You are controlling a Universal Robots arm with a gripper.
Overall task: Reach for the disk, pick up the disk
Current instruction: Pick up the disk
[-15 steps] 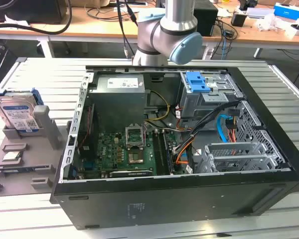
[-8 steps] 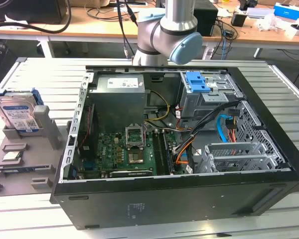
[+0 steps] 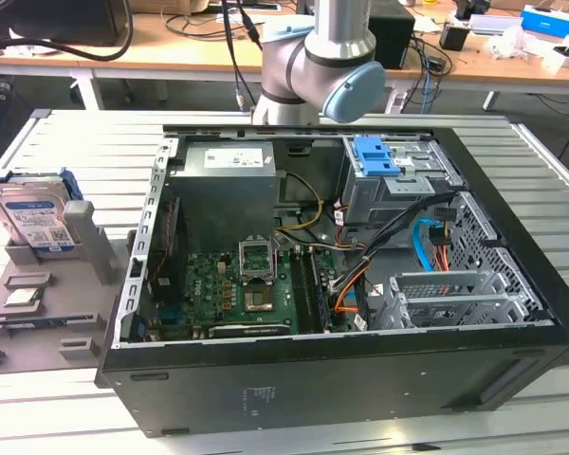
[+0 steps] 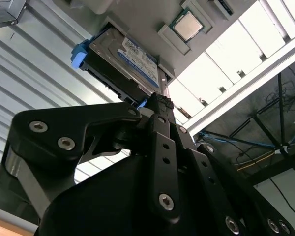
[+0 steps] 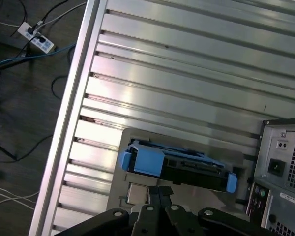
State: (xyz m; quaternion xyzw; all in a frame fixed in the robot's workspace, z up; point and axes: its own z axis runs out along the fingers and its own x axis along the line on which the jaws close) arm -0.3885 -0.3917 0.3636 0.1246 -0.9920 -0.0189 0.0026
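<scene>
One disk (image 3: 33, 216) is standing on its edge in one grey holder (image 3: 87, 239) on the table (image 3: 85, 142), on the exterior view's left of one open computer case (image 3: 313, 389). In the first wrist view, one hand (image 5: 158, 190) is hovering apart from the disk, pressed together, holding nothing.

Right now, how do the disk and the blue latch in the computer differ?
The disk stands on edge in the grey holder; the blue latch lies flat atop a metal cage inside the case. The disk bears a label, the latch is plain blue. Both have blue plastic.
</scene>
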